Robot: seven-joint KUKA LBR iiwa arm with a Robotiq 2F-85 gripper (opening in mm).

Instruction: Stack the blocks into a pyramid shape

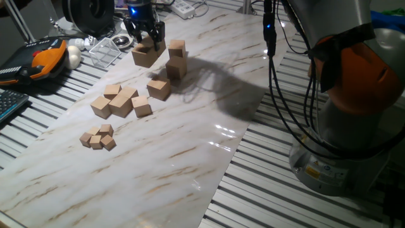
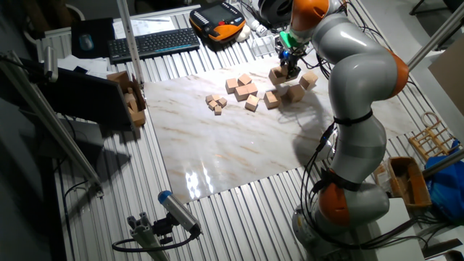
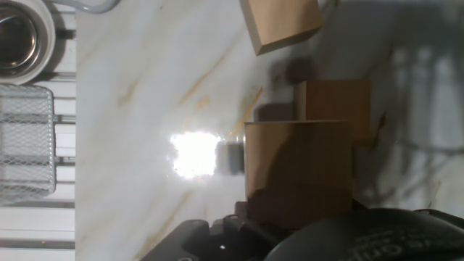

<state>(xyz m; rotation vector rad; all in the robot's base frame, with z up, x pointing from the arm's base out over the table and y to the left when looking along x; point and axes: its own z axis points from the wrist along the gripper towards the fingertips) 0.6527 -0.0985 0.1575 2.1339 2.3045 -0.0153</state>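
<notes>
the gripper [image 1: 147, 39] is clamped on one of the large plain wooden blocks [image 1: 148, 54] and holds it clear of the marble-patterned board [image 1: 177, 158], tilted, near the board's 11 o'clock corner in the one fixed view. at roughly 3 o'clock from it, just beside, two more large blocks stand one behind the other, and a single large block [image 1: 159, 88] lies at about 5 o'clock below that. a cluster of wooden cubes [image 1: 120, 101] sits further toward 7 o'clock, and a knot of tiny cubes [image 1: 98, 137] lies beyond it. in the hand view the held block [image 3: 299, 170] fills the middle, with another block [image 3: 280, 23] at 12 o'clock

the block looks rigid, light and smooth, so it should take a firm squeeze without harm, though bare wood on a tilted grip may twist; flat opposite faces near the middle seem the best place to hold. loose cubes will likely slide at a nudge

the board is glossy, with a bright glare, and probably slick. slatted metal table [image 1: 297, 202] surrounds it; a keyboard [image 2: 154, 42], a pendant [image 2: 217, 19] and a wire basket [image 3: 27, 141] crowd the far edge
</notes>
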